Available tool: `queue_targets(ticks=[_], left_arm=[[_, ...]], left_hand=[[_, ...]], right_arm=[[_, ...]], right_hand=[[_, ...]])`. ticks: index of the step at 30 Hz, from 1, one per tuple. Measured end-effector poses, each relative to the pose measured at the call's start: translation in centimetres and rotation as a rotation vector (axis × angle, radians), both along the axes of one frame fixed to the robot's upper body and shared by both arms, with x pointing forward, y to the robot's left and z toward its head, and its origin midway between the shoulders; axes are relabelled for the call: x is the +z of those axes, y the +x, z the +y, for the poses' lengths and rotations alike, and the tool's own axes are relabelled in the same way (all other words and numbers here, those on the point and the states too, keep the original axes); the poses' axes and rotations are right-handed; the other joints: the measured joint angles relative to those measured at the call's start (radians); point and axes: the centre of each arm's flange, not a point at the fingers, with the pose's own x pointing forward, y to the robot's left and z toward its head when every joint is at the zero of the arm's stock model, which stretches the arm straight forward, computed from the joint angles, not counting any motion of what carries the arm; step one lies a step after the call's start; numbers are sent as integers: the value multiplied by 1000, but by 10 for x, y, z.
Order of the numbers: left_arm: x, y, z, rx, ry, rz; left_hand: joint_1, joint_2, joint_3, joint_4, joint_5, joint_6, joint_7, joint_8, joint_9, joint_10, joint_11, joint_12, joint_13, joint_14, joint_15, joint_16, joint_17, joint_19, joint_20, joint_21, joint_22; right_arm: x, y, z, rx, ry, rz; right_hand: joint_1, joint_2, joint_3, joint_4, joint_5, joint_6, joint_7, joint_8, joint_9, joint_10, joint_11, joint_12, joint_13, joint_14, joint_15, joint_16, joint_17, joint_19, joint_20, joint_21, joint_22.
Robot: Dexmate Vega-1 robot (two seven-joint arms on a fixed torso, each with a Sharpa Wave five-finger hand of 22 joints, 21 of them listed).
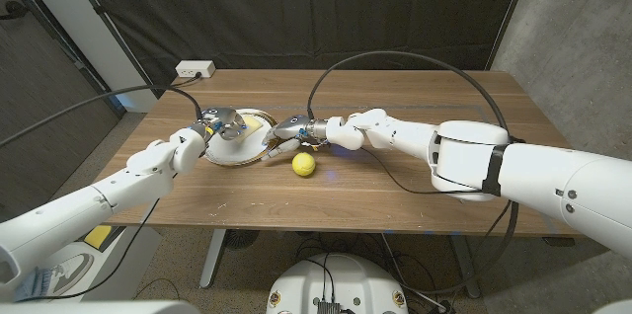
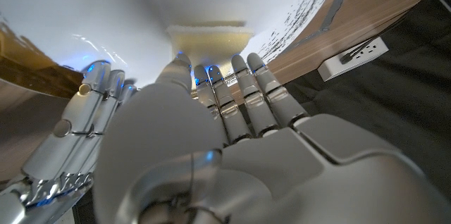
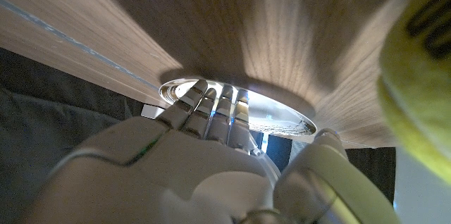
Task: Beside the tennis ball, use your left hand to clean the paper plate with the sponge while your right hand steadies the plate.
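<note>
A round white paper plate (image 1: 240, 141) is being worked on a brown wooden table (image 1: 415, 186), left of centre, w/ a yellow-green tennis ball (image 1: 303, 163) lying just beside its rim on the near-right side, apart from it. The robot's white-and-silver left hand (image 1: 223, 122) is being held over the plate, fingers reaching down onto a pale yellow rectangular sponge (image 1: 255, 117); in the left wrist view the sponge (image 2: 209, 41) is being pressed against the plate's white surface (image 2: 106, 13) under the fingertips (image 2: 243, 69), fingers close together and fairly straight. Whether the sponge is being gripped or only pressed is not clear from the pics. The white right hand (image 1: 292, 128) is being reached in from the right side to the plate's right edge, w/ the tennis ball near its wrist. In the right wrist view the right hand's fingers (image 3: 211, 108) are being laid together, outstretched, at the plate's rim (image 3: 282, 118), nothing closed inside them; the tennis ball (image 3: 416, 76) is being seen blurred, close by. A white power strip (image 1: 196, 70) is lying at the table's far-left corner; a dark curtain (image 1: 296, 8) is hanging behind.
</note>
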Motion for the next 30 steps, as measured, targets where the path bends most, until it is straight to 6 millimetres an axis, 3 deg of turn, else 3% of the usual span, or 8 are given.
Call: queue_targets(ticks=[7,14,30], left_arm=[[-1,3,-12,-30,4,6],[-8,-1,-8,-25,-18,19],[-38,-33,42,95,-146,48]], left_hand=[[0,0,0,0,0,0,0,0,0,0,0,0,0,0,0,0,0,0,0,0,0],[0,0,4,4,0,0,0,-2,-2,0,0,-9,-1,0,0,0,0,0,0,0,0],[-1,1,4,4,0,-2,-2,-6,-2,-1,0,-10,-3,0,0,-4,1,0,0,0,0]], right_arm=[[-2,-1,0,6,-6,6],[-3,-2,0,6,-6,12],[-3,0,-1,-7,-9,14]], right_hand=[[0,0,0,0,0,0,0,-3,0,0,0,-2,0,0,0,0,0,0,0,0,0],[5,5,0,0,0,0,0,1,-1,0,0,-5,0,5,-5,0,0,0,0,-4,-2],[5,5,0,0,0,-1,0,1,-1,-2,-2,-10,0,5,-5,0,1,0,0,-8,-1]])
